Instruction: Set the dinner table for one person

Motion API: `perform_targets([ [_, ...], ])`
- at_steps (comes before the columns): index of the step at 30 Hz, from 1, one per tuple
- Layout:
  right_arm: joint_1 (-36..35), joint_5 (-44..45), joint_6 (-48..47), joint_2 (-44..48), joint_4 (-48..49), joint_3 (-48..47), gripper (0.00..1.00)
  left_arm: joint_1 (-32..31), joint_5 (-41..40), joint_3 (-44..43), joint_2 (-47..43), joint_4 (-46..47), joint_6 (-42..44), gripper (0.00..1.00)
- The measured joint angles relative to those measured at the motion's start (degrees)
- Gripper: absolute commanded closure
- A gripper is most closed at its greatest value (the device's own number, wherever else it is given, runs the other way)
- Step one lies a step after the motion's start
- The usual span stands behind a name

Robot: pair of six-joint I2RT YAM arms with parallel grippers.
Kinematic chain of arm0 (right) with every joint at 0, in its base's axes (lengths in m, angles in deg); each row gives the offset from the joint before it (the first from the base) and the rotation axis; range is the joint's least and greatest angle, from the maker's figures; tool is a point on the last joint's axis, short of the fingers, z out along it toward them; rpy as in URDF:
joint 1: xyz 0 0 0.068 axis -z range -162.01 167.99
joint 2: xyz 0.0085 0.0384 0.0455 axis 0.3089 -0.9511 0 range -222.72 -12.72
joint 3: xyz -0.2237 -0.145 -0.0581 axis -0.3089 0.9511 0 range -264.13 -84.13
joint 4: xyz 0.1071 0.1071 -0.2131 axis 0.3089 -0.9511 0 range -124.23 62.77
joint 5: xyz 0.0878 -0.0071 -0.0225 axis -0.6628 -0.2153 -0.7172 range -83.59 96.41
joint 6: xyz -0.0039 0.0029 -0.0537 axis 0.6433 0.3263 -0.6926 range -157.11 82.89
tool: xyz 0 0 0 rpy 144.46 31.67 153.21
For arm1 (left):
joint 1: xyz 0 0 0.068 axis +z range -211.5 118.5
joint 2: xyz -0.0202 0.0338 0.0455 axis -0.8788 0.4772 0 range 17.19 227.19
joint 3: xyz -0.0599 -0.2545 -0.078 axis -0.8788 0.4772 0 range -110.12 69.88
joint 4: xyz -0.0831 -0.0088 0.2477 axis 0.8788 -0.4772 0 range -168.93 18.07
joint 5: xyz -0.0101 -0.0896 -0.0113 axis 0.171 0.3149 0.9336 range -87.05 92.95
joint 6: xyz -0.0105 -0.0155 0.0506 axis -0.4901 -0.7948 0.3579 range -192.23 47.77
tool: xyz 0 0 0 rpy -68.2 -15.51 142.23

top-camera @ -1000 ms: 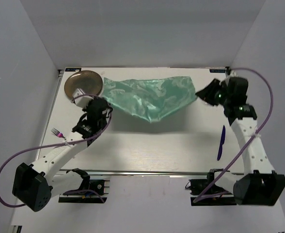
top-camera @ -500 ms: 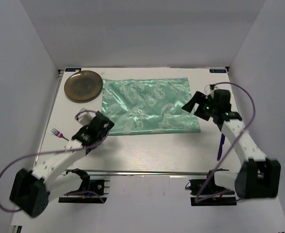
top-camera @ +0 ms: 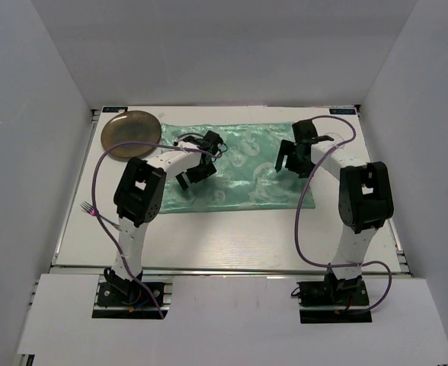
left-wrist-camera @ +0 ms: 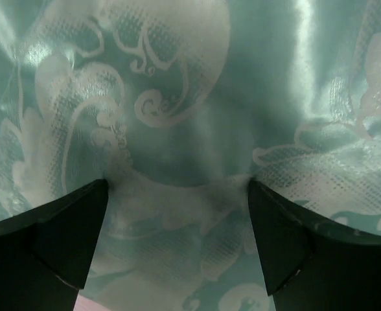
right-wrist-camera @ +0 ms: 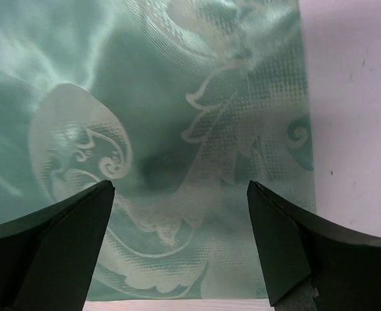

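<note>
The left end effector (left-wrist-camera: 177, 188) and the right end effector (right-wrist-camera: 181, 188) both hang with fingers spread, holding nothing, over the left and right halves of the green cloth (top-camera: 247, 171). A second ago that cloth sagged bunched between them. Now it lies flat across the far middle of the bench (top-camera: 232, 236). The mat looks laid, so the plate (top-camera: 131, 135) in the far-left corner and the fork (top-camera: 88, 209) at the left edge probably come next.
</note>
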Motion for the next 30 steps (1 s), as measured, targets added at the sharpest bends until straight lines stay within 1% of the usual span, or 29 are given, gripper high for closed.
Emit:
perform_targets([
  [2, -0.24, 1.03, 0.17, -0.28, -0.55, 1.01, 0.11, 0.09, 0.09, -0.76, 1.75, -1.90, 0.00, 0.02],
  [7, -0.31, 4.26, 2.21, -0.17, -1.60, 3.93, 0.11, 0.24, 0.79, -4.39, 3.87, -4.63, 3.19, 0.02],
  [11, -0.31, 7.67, 4.00, 1.01, -1.29, 7.34, 0.11, 0.46, 2.58, -6.32, 5.18, -3.93, 6.78, 0.02],
  [15, 0.33, 8.96, 5.42, 5.14, 1.16, 13.22, 0.11, 0.76, 5.16, -6.12, 5.25, -1.77, 8.74, 0.02],
  [20, 2.16, 8.79, 6.40, 7.23, 1.88, 15.72, 0.11, 0.63, 7.93, -2.97, 3.72, 2.62, 9.03, 0.02],
  [24, 3.37, 8.20, 6.43, 7.19, 1.51, 15.41, 0.11, 0.44, 7.93, 2.32, 0.59, 5.73, 8.33, 0.02],
  [27, 3.91, 6.91, 6.14, 7.19, 1.27, 15.15, 0.11, 0.33, 7.85, 5.46, -1.55, 6.23, 6.95, 0.02],
  [30, 3.98, 6.32, 5.90, 7.19, 1.16, 15.02, 0.11, 0.39, 7.69, 5.92, -1.90, 5.95, 6.19, 0.02],
])
